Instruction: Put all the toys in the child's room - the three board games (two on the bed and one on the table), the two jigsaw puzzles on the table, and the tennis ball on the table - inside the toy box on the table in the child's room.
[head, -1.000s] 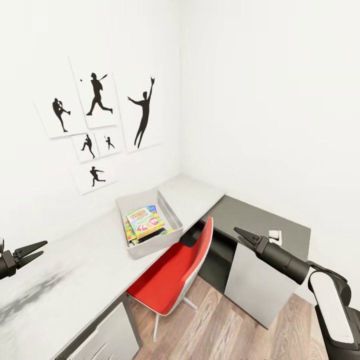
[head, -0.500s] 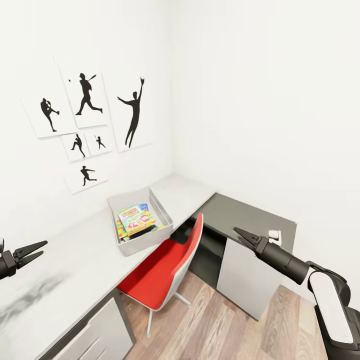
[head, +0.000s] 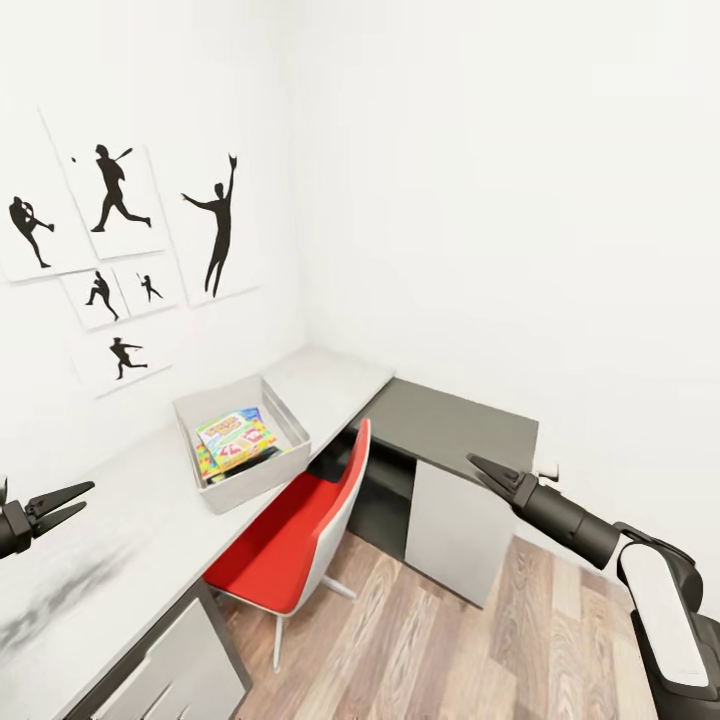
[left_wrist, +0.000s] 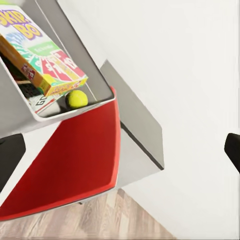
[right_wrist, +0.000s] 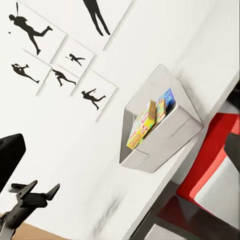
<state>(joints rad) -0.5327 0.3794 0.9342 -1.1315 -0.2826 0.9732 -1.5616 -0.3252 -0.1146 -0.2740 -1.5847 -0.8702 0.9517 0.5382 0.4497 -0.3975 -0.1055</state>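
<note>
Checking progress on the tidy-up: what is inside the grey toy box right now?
The toy box holds a colourful board game on top, with a tennis ball beside it. Another printed item peeks from underneath; whatever else lies below is covered.

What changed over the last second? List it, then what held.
The camera turned right, so the toy box, red chair and wall pictures slid left in view. Nothing was grasped or released. Left gripper and right gripper stayed open and empty.
</note>
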